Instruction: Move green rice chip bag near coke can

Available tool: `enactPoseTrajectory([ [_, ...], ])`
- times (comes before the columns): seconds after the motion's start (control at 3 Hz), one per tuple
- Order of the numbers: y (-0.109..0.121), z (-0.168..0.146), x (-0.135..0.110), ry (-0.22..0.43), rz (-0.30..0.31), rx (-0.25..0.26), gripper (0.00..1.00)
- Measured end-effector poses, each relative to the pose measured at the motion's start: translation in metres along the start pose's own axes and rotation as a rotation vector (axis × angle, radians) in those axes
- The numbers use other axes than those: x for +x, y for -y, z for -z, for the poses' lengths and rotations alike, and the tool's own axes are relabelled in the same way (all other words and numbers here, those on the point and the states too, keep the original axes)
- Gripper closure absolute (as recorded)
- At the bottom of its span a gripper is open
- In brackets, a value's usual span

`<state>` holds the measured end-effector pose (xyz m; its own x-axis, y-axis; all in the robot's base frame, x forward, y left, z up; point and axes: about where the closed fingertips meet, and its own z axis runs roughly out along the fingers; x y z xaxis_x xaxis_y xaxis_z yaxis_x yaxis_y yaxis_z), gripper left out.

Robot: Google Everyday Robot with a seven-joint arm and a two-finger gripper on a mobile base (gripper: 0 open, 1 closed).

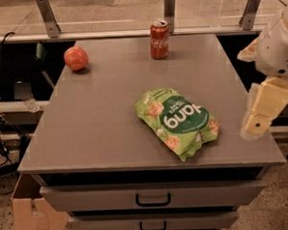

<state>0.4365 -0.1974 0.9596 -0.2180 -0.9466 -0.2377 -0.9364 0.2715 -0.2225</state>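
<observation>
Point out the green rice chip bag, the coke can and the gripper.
green rice chip bag (179, 121): camera view, on its dark green round logo.
coke can (159, 41): camera view, on its red side.
gripper (256, 120): camera view, on its pale lower end, hanging right of the bag.

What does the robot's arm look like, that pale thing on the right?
The arm is a smooth, rounded white shell with a small patch of dark dots, like a vent. Below it the gripper, at the view's right edge beside the grey table, is a blocky cream-yellow piece narrowing to a blunt end. No cables or lettering show on either.
</observation>
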Motion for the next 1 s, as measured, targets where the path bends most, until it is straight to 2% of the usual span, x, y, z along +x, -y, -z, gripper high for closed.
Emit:
enactPoseTrajectory([
  [0.33, -0.016, -0.045, -0.029, 0.094, -0.031, -0.064, 0.00],
  [0.67, -0.014, -0.074, -0.051, 0.169, -0.054, -0.114, 0.00],
  [1.0, -0.019, -0.102, -0.075, 0.224, -0.075, -0.193, 0.18],
])
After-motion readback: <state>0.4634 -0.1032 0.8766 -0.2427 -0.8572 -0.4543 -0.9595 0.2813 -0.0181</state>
